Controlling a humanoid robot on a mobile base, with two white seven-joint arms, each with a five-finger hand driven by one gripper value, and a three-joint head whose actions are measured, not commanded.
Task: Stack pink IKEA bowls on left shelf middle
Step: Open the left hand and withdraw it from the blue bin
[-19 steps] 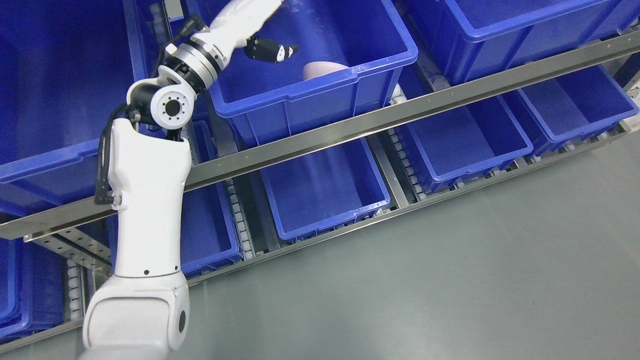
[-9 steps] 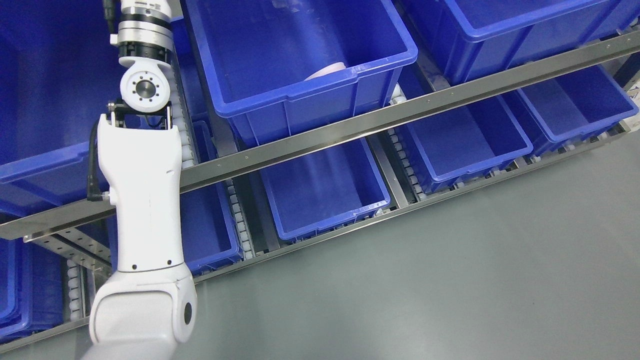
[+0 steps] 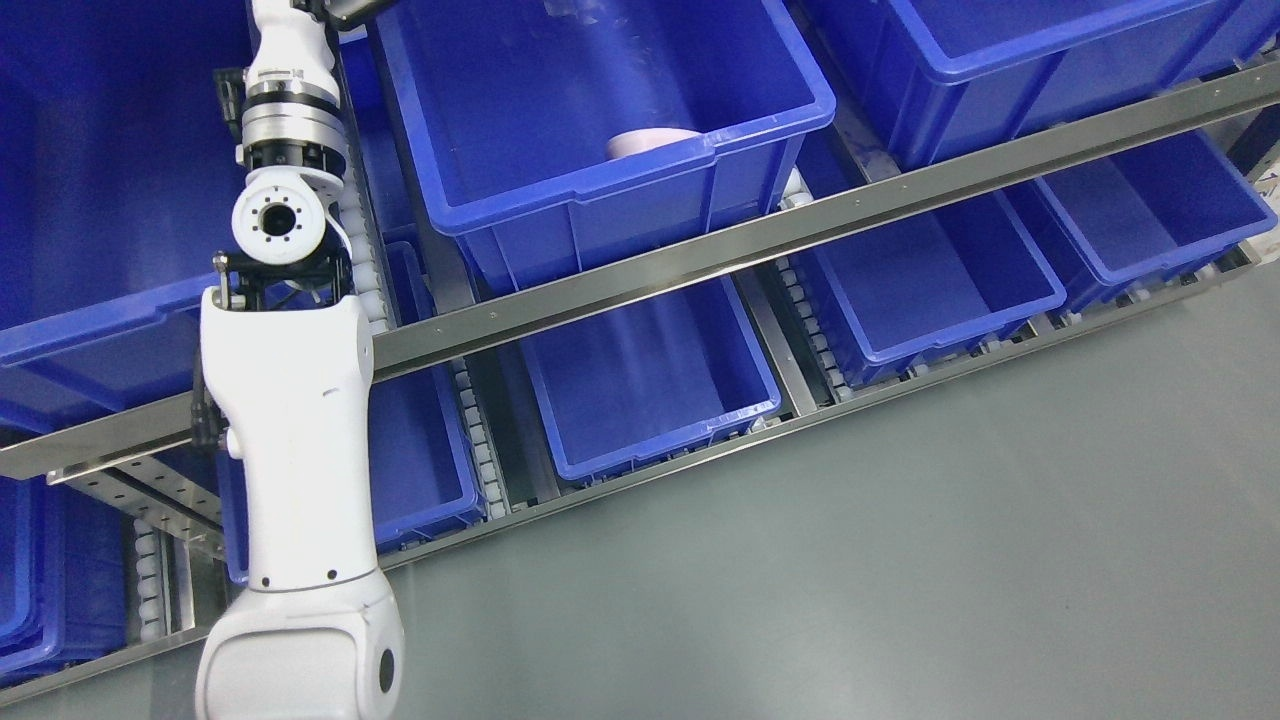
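A pink bowl [image 3: 650, 142] lies in the blue bin [image 3: 600, 190] in the middle of the upper shelf, mostly hidden behind the bin's near wall; only its upper part shows. My left arm [image 3: 290, 400] rises from the lower left along the left side of that bin, and its forearm leaves the picture at the top edge. The left hand is out of view. The right arm does not show.
Blue bins stand on both shelf levels: a large one at the upper left [image 3: 90, 200], one at the upper right [image 3: 1000, 60], several below [image 3: 650, 380]. A steel rail [image 3: 800, 230] crosses the picture diagonally. Grey floor [image 3: 900, 560] fills the lower right.
The left hand, which was over the middle bin near the pink bowl a second ago, has swung up and left out of the picture. The forearm now points straight up. The bowl stays in the bin.
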